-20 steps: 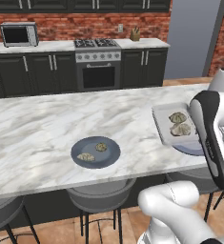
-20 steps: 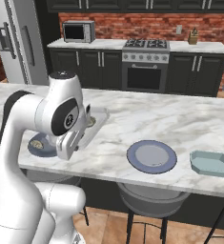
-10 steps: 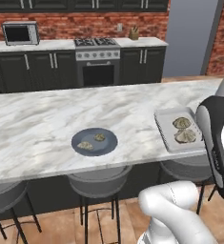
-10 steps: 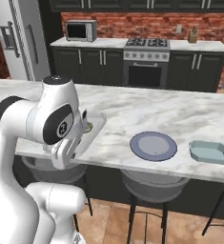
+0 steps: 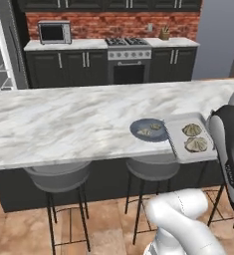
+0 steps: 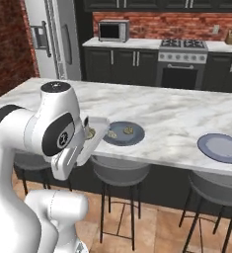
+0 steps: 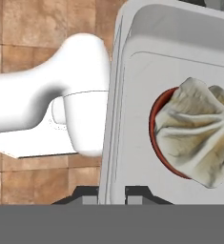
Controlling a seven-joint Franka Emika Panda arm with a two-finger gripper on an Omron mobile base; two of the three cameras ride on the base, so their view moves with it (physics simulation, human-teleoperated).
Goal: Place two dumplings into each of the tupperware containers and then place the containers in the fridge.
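Observation:
My gripper (image 7: pixel 112 194) is shut on the raised rim of a pale grey tupperware container (image 7: pixel 132 86). A pleated beige dumpling (image 7: pixel 199 131) lies in it just ahead of the fingers. From the left base view the held container (image 5: pixel 174 142) carries two dumplings (image 5: pixel 191 129) (image 5: pixel 196 144) and hangs over the island's front edge, beside my arm. Next to it a round dark plate (image 5: pixel 138 127) holds two more dumplings (image 5: pixel 145 132) (image 5: pixel 156 126). The right base view has the container (image 6: pixel 98 129) tilted against my forearm. The fridge (image 6: pixel 58 44) stands at the far left.
A long marble island counter (image 5: pixel 63 124) runs across, with grey bar stools (image 5: pixel 56 177) under its front edge. A second dark plate (image 6: pixel 221 147) lies bare at the right. Stove (image 6: pixel 181 64), microwave (image 6: pixel 112 30) and dark cabinets line the brick back wall.
The whole picture has shifted: the base has driven left along the island and the fridge has come into view. The container with its dumplings stays in my shut gripper.

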